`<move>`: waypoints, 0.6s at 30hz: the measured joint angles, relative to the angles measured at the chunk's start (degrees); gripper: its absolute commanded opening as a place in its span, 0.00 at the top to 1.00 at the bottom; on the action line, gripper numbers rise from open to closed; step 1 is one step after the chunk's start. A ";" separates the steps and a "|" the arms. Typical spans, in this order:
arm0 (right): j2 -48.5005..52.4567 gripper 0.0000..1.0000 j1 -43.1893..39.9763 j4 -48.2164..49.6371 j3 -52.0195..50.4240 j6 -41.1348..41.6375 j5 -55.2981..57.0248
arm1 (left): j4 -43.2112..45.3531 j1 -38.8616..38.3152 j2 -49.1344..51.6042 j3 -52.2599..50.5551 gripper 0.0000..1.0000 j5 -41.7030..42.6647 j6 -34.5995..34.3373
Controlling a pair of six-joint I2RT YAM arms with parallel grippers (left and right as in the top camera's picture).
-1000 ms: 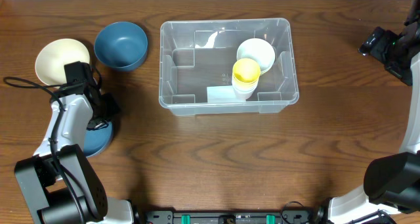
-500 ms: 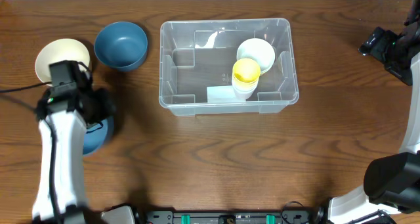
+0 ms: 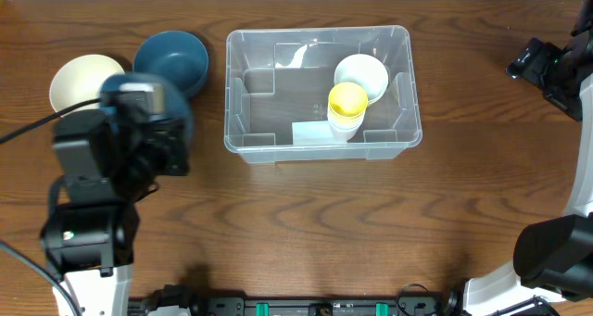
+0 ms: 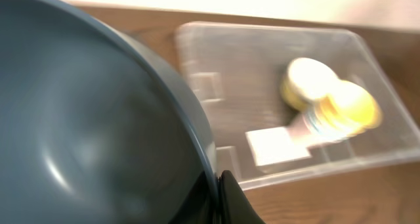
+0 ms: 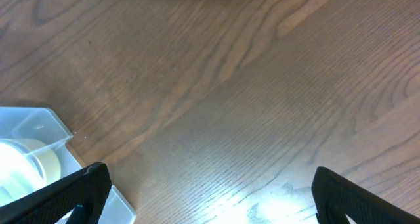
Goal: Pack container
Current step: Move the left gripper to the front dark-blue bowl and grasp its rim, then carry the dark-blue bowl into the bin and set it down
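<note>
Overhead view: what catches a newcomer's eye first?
The left gripper, jaws shut on a dark blue bowl, at far left. Then the clear container in the middle, holding a yellow-topped cup and a white bowl.

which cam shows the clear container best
The overhead view: the whole container shows sharply, rim and contents included. The left wrist view has it blurred and partly behind a blue bowl. The right wrist view catches only one corner.
</note>
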 measured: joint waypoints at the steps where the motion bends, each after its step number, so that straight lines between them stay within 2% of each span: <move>1: 0.00 0.01 0.00 0.00 0.00 0.00 0.00 | 0.90 -1.77 0.35 0.02 0.94 0.22 0.79; 10: 0.00 0.01 0.00 -0.02 0.00 -0.02 0.02 | 11.98 -17.35 9.49 0.02 0.94 -1.84 4.07; 18: 0.00 0.01 0.00 0.02 0.00 -0.02 0.02 | 17.16 -26.56 19.06 0.02 0.94 -9.75 5.75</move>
